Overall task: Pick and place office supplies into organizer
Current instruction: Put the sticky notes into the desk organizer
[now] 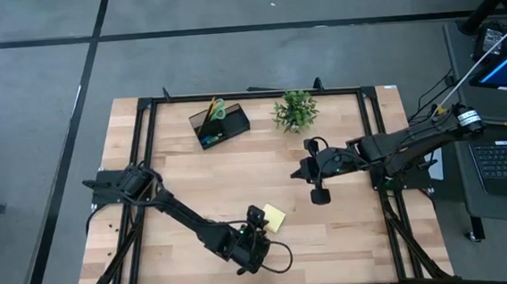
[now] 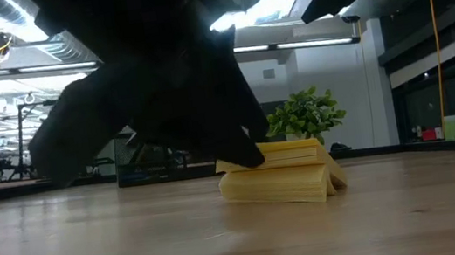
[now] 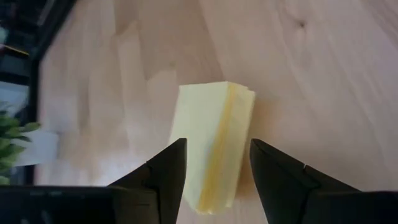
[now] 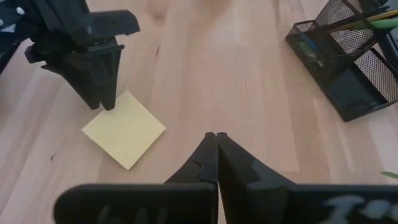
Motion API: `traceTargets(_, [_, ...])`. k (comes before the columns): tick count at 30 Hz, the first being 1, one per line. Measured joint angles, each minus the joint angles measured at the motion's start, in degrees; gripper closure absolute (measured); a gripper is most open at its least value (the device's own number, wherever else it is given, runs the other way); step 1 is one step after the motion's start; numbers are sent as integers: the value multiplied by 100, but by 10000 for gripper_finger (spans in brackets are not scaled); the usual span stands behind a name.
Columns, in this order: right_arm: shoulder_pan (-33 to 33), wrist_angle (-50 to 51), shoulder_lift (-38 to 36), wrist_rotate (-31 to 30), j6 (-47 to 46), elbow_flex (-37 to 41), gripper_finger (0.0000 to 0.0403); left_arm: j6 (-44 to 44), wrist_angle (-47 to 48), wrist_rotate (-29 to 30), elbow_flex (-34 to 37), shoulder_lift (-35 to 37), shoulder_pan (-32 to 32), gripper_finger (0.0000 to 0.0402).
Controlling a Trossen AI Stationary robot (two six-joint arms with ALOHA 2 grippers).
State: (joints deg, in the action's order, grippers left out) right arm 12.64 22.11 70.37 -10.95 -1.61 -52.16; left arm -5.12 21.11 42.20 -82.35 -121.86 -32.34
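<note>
The yellow sticky-note pad (image 1: 276,216) lies on the wooden table near its front edge, its upper sheets a little raised off the lower ones (image 2: 282,173). My left gripper (image 3: 214,171) is open and slants down over the pad's near end, one finger on each side (image 1: 257,220). My right gripper (image 4: 217,138) is shut and holds nothing, hanging above the table right of centre (image 1: 318,194). The black mesh organizer (image 1: 219,124) stands at the far side, with green-handled scissors (image 1: 217,109) and other supplies inside. My left gripper straddles the pad's near end (image 3: 208,186), coming slanting down from the table's left and near side. In the low view a fingertip (image 2: 247,153) stands at the pad's upper edge. Whether the fingers touch the pad, I cannot tell. The pad lies on the table.
A small green potted plant (image 1: 295,109) stands right of the organizer at the far side. Black frame rails (image 1: 374,142) run along the table's edges. Bare wood stretches between the pad and the organizer (image 1: 238,174).
</note>
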Motion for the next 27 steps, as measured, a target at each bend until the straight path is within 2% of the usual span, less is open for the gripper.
traceTargets(3, [0, 2, 0, -11, 9, 0, 399, -1, 56, -260, 0, 0, 77, 231])
traceTargets(10, [0, 13, 0, -12, 22, 2, 393, -14, 147, -303, 0, 0, 224, 231])
traceTargets(14, [-2, 25, 0, -12, 28, 4, 392, -14, 216, -570, 0, 0, 296, 231])
traceTargets(22, [-2, 71, 0, -10, 31, 4, 392, -17, 301, -576, 0, 0, 361, 231])
traceTargets(27, [-2, 68, 0, -7, 33, 4, 391, -18, 343, -578, 0, 0, 359, 255])
